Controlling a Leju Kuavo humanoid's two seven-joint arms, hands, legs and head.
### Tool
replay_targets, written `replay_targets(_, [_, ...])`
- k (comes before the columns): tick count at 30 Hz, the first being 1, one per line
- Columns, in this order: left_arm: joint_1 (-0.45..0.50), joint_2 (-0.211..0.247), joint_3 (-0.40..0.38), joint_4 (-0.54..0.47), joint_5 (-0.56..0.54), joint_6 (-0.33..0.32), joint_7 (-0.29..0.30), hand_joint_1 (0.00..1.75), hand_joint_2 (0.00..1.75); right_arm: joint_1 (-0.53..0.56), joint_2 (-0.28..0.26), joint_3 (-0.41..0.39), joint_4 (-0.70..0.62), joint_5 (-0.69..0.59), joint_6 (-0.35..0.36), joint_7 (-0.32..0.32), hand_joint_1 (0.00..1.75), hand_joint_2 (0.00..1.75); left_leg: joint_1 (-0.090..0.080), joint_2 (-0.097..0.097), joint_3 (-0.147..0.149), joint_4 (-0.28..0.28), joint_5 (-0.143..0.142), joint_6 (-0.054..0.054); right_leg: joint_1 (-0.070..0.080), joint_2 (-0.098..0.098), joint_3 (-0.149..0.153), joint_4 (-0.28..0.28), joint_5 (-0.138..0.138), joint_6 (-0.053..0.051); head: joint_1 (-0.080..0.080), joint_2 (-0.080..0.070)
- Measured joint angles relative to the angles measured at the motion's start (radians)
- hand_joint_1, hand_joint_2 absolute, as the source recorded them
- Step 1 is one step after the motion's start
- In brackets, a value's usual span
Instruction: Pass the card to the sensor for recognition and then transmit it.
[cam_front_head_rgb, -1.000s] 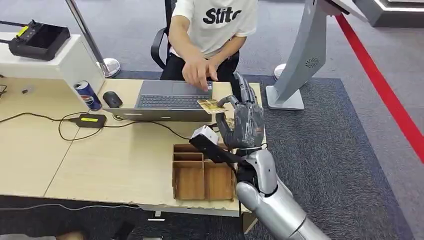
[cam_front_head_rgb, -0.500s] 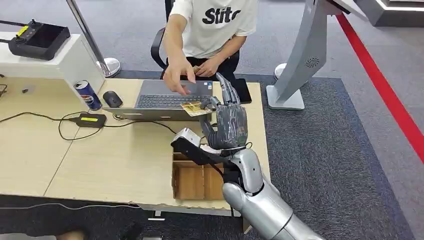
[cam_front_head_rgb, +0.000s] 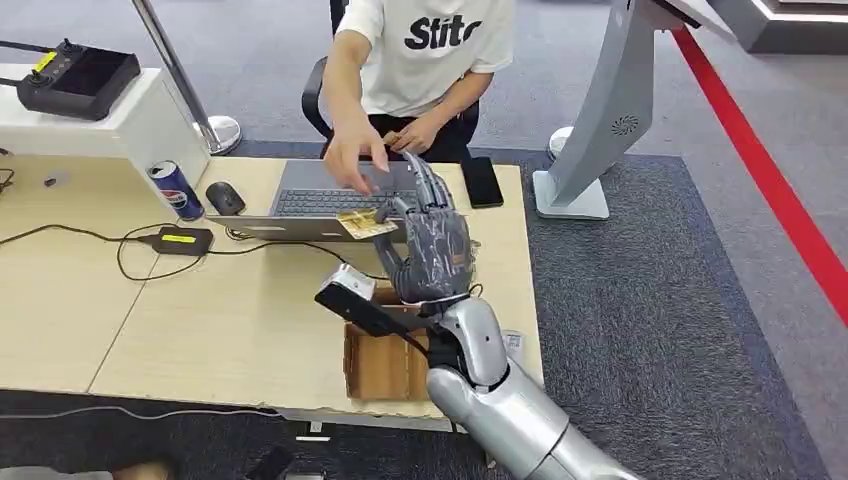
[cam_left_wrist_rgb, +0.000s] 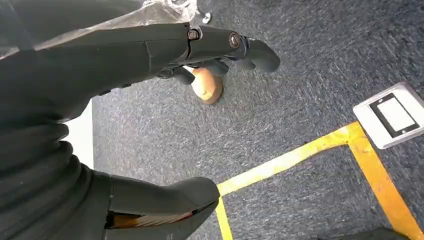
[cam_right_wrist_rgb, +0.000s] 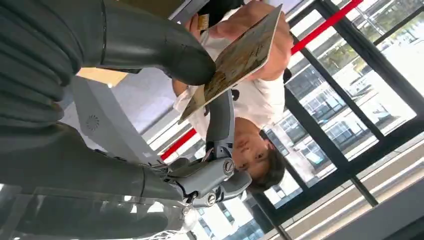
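High head view down over the desk (cam_front_head_rgb: 200, 320); wrist views close behind each hand, right sharing the card (cam_front_head_rgb: 366, 224).

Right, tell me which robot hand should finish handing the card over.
The right robot hand. It already pinches the card above the laptop, just below the person's reaching hand. The left robot hand hangs over carpet floor, holding nothing.

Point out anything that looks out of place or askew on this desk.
Little stands out. The card pinched in the right hand sits tilted above the laptop, and a black phone lies near the desk's far edge.
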Motion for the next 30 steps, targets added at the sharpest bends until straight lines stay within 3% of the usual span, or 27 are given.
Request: replay_targets(30, [-0.006,-0.004,-0.007,0.002,-0.005,-0.004,0.002,0.00,1.75,-0.026,0.034,0.032,0.097,-0.024,-0.003,-0.006,1.75,1.75,0.000,0.000,0.000,0.000,0.000,0.000,0.000,0.000,0.000,0.000,0.000,0.000,0.000,0.000])
